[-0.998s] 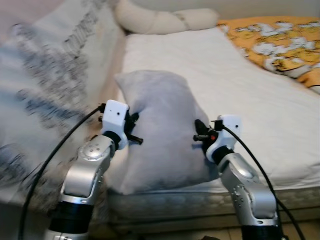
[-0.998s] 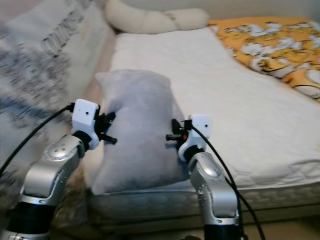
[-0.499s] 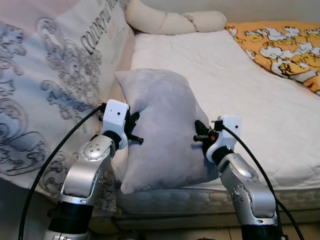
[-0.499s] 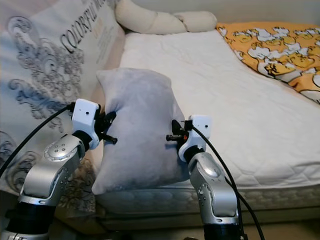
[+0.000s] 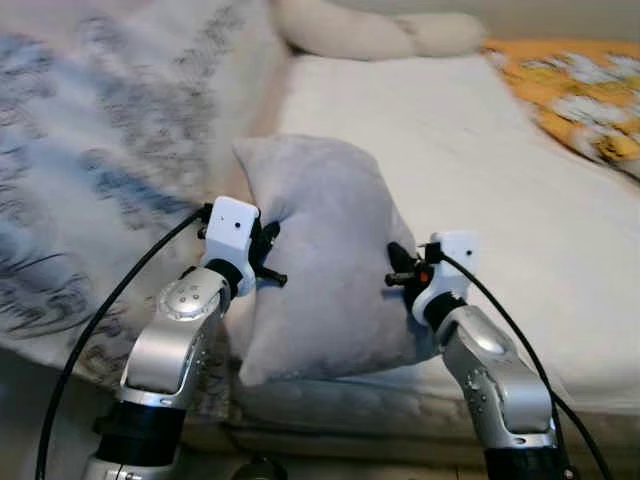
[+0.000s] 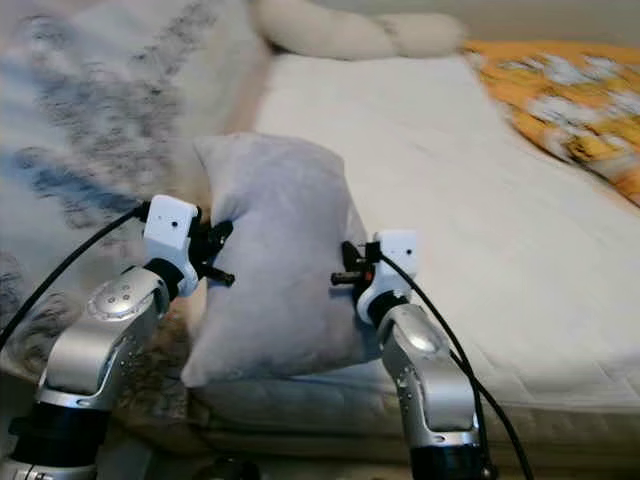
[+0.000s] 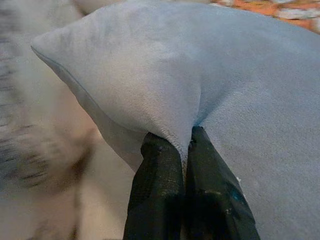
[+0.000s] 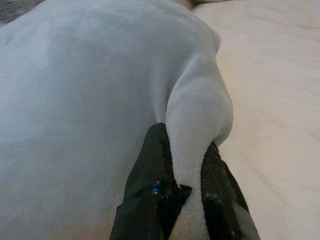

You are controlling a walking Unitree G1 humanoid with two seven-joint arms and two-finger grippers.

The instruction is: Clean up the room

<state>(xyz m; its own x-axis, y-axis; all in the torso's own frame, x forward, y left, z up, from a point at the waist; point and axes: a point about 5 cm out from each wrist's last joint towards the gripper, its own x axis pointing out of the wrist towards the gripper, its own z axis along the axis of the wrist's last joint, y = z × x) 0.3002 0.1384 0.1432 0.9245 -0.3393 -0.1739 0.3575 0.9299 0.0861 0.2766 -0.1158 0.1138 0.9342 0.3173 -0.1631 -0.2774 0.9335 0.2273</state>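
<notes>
Grey pillow is held off the mattress, out in front of the robot over the near edge of the bed. It is pinched at both side edges: left gripper is clamped on a fold of fabric at one side, right gripper clenched on a bunched fold at the other. A two-sided grip is probably used so the soft pillow stays spread and upright rather than sagging. A patterned cover is draped along the robot's left side, a cream bolster lies at the head, and an orange printed blanket sits far right. Head views are blurred.
</notes>
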